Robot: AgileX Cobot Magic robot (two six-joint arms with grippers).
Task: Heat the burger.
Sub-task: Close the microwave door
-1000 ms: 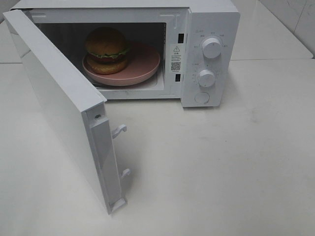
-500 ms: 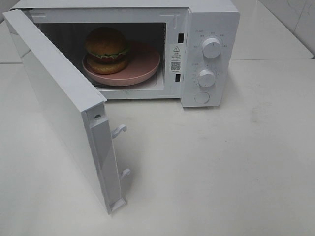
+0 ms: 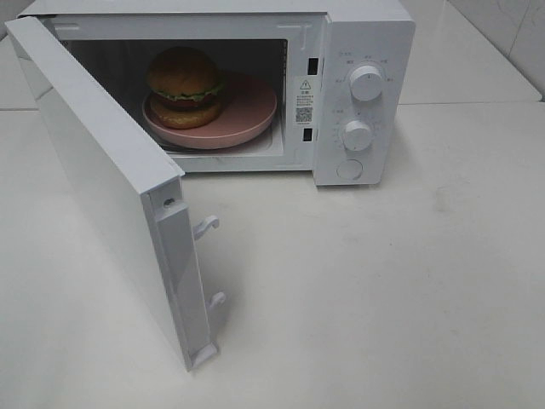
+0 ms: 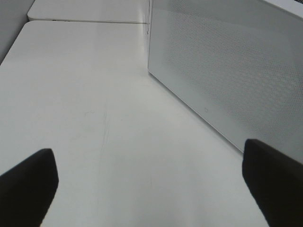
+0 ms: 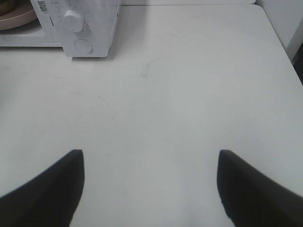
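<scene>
The burger (image 3: 185, 86), with a glossy brown bun and a green lettuce frill, sits on a round pink plate (image 3: 247, 115) inside the white microwave (image 3: 366, 34). The microwave door (image 3: 111, 187) stands wide open toward the front left. Neither arm shows in the exterior high view. My left gripper (image 4: 149, 184) is open and empty above the table, beside the outer face of the door (image 4: 227, 75). My right gripper (image 5: 149, 189) is open and empty over bare table, well away from the microwave's control panel (image 5: 83, 28).
The microwave has two knobs (image 3: 366, 83) (image 3: 358, 135) and a round button (image 3: 349, 169) on its right panel. Door latch hooks (image 3: 207, 226) stick out from the door's edge. The table's right edge (image 5: 279, 42) shows in the right wrist view.
</scene>
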